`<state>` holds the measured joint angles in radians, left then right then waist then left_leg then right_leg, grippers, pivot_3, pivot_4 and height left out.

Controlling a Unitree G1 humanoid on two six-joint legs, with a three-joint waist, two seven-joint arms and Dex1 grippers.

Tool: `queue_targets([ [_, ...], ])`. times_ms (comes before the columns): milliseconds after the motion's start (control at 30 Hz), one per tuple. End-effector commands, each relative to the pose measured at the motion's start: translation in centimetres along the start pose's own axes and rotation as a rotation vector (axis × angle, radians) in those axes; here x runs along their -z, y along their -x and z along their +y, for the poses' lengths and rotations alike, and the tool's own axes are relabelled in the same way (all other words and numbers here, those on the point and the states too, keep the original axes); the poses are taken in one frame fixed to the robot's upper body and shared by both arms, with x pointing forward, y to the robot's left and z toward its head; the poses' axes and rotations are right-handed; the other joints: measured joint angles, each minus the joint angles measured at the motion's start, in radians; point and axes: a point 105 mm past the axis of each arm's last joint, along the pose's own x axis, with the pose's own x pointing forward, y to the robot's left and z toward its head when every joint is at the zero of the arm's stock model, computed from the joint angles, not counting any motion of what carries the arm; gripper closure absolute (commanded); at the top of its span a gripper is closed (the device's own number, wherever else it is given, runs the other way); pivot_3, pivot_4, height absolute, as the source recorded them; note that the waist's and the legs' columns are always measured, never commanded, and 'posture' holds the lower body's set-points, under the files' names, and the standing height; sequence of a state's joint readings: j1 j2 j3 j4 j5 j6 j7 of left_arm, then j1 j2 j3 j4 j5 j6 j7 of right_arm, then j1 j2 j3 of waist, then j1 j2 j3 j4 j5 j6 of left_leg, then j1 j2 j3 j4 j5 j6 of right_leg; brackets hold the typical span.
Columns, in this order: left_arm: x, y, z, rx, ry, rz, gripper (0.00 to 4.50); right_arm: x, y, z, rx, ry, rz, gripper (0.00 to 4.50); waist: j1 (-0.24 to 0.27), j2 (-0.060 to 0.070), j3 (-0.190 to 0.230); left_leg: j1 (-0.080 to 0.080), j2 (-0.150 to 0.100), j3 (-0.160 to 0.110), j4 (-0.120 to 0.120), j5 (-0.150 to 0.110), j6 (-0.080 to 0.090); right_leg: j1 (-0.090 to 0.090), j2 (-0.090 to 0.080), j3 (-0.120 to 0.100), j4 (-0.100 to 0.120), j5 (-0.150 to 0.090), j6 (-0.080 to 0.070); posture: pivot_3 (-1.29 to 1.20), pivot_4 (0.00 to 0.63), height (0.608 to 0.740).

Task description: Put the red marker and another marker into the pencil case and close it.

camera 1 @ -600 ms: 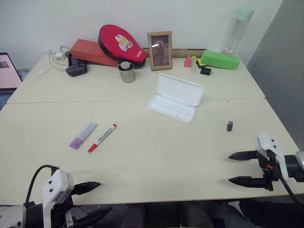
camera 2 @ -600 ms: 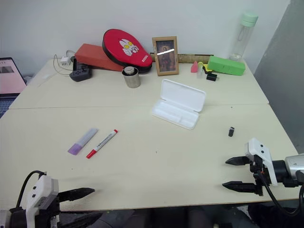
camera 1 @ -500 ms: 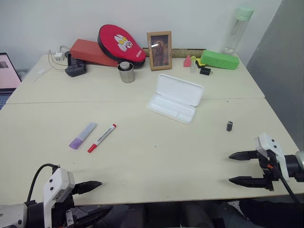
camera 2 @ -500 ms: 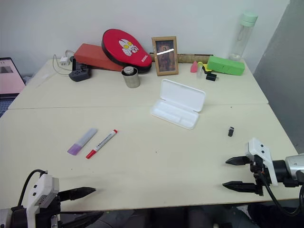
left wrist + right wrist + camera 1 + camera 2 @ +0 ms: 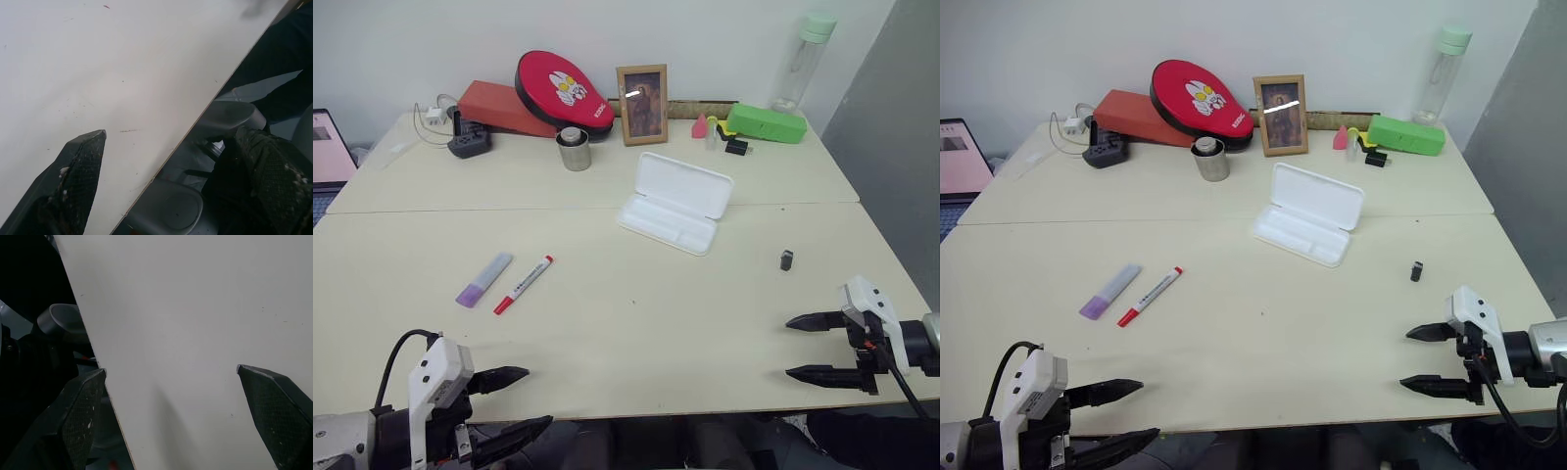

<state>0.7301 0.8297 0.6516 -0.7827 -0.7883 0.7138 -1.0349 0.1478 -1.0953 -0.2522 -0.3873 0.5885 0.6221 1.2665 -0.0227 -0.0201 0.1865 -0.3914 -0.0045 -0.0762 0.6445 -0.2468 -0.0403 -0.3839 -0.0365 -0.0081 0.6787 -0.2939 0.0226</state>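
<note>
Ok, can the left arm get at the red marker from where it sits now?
Probably yes. The left gripper is open at the near table edge, and only bare tabletop lies between it and the red marker; the purple-ended marker lies alongside, apart.

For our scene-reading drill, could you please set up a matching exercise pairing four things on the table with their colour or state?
Things:
1. pencil case
2. red marker
3. oblong box at the back
4. left gripper

Descriptions:
A. green
B. open and empty-handed at the near table edge
C. white, lid open
D. white barrel, beside the purple-ended marker

Pairs: 1-C, 2-D, 3-A, 4-B
</note>
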Motion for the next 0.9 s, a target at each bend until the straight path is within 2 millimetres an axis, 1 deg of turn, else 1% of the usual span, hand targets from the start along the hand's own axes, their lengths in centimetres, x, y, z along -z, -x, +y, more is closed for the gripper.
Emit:
queue_targets([
  [33, -0.7, 0.0, -0.3, 0.006, -0.035, -0.002, 0.0, -0.4, 0.4, -0.1, 0.012, 0.028, -0.009, 0.02, 0.0, 0.0, 0.0, 0.0, 0.0, 0.0, 0.0, 0.0, 0.0, 0.0, 0.0, 0.0, 0.0, 0.0, 0.0, 0.0, 0.15, 0.74],
  [267, -0.9, -0.2, -0.1, 0.009, -0.045, -0.017, 0.0, -0.6, 0.1, -0.2, 0.013, 0.034, -0.019, 0.02, 0.0, 0.0, 0.0, 0.0, 0.0, 0.0, 0.0, 0.0, 0.0, 0.0, 0.0, 0.0, 0.0, 0.0, 0.0, 0.0, 0.15, 0.74],
  [400, -1.4, -0.6, 0.0, 0.003, -0.057, -0.049, 0.0, -1.1, -0.1, -0.4, 0.016, 0.049, -0.033, 0.02, 0.0, 0.0, 0.0, 0.0, 0.0, 0.0, 0.0, 0.0, 0.0, 0.0, 0.0, 0.0, 0.0, 0.0, 0.0, 0.0, 0.15, 0.74],
  [467, -2.1, -0.8, 0.2, -0.001, -0.067, -0.087, 0.0, -1.7, -0.2, -0.9, 0.035, 0.064, -0.051, 0.02, 0.0, 0.0, 0.0, 0.0, 0.0, 0.0, 0.0, 0.0, 0.0, 0.0, 0.0, 0.0, 0.0, 0.0, 0.0, 0.0, 0.15, 0.74],
  [500, -2.8, -1.0, 0.5, -0.015, -0.08, -0.126, 0.0, -2.1, -0.4, -1.2, 0.046, 0.071, -0.065, 0.02, 0.0, 0.0, 0.0, 0.0, 0.0, 0.0, 0.0, 0.0, 0.0, 0.0, 0.0, 0.0, 0.0, 0.0, 0.0, 0.0, 0.15, 0.74],
  [567, -6.2, -1.2, 2.2, -0.09, -0.128, -0.309, 0.0, -3.5, -1.5, -2.6, 0.116, 0.114, -0.104, 0.02, 0.0, 0.0, 0.0, 0.0, 0.0, 0.0, 0.0, 0.0, 0.0, 0.0, 0.0, 0.0, 0.0, 0.0, 0.0, 0.0, 0.15, 0.74],
  [600, -7.5, -1.2, 2.7, -0.11, -0.138, -0.376, 0.0, -4.1, -1.9, -3.1, 0.139, 0.127, -0.116, 0.02, 0.001, 0.0, 0.0, 0.001, 0.0, -0.001, 0.0, 0.0, 0.0, 0.001, 0.0, 0.0, 0.0, 0.0, 0.0, 0.0, 0.15, 0.74],
  [633, -9.1, -1.2, 3.6, -0.152, -0.153, -0.465, 0.0, -5.0, -2.7, -4.4, 0.202, 0.139, -0.138, 0.02, 0.001, 0.0, 0.0, 0.001, 0.0, -0.002, 0.001, 0.0, 0.0, 0.002, -0.001, 0.0, 0.001, 0.0, 0.0, 0.0, 0.15, 0.74],
  [667, -10.1, -1.3, 4.0, -0.161, -0.149, -0.516, 0.0, -5.7, -3.3, -5.5, 0.249, 0.139, -0.146, 0.02, 0.0, 0.0, 0.0, 0.001, 0.0, -0.003, 0.001, 0.0, 0.0, 0.003, 0.0, 0.0, 0.001, 0.001, 0.0, 0.0, 0.15, 0.74],
  [733, -11.4, -1.4, 4.9, -0.198, -0.151, -0.589, 0.0, -7.9, -4.7, -7.3, 0.329, 0.141, -0.195, 0.02, -0.009, -0.001, 0.0, 0.004, 0.0, -0.002, 0.0, 0.0, 0.0, 0.004, 0.0, 0.0, 0.001, 0.003, -0.004, 0.0, 0.15, 0.74],
  [767, -11.7, -1.4, 5.2, -0.214, -0.15, -0.604, 0.0, -8.6, -5.1, -7.8, 0.347, 0.138, -0.213, 0.02, -0.01, -0.001, 0.0, 0.006, 0.0, -0.001, 0.0, 0.0, 0.0, 0.004, 0.0, 0.001, 0.001, 0.003, -0.004, 0.0, 0.15, 0.74],
  [833, -11.9, -1.5, 5.5, -0.225, -0.147, -0.614, 0.0, -9.5, -5.9, -8.0, 0.353, 0.143, -0.215, 0.02, -0.009, -0.001, 0.0, 0.007, 0.0, -0.001, -0.001, 0.0, -0.001, 0.003, 0.0, 0.003, 0.002, 0.003, -0.004, 0.0, 0.15, 0.74],
  [900, -12.2, -1.6, 5.5, -0.214, -0.155, -0.619, 0.0, -10.4, -7.3, -8.3, 0.359, 0.157, -0.205, 0.02, -0.005, -0.001, 0.0, 0.004, 0.0, -0.002, -0.001, 0.0, -0.002, 0.003, 0.0, 0.002, 0.001, 0.003, -0.004, 0.0, 0.15, 0.74],
])
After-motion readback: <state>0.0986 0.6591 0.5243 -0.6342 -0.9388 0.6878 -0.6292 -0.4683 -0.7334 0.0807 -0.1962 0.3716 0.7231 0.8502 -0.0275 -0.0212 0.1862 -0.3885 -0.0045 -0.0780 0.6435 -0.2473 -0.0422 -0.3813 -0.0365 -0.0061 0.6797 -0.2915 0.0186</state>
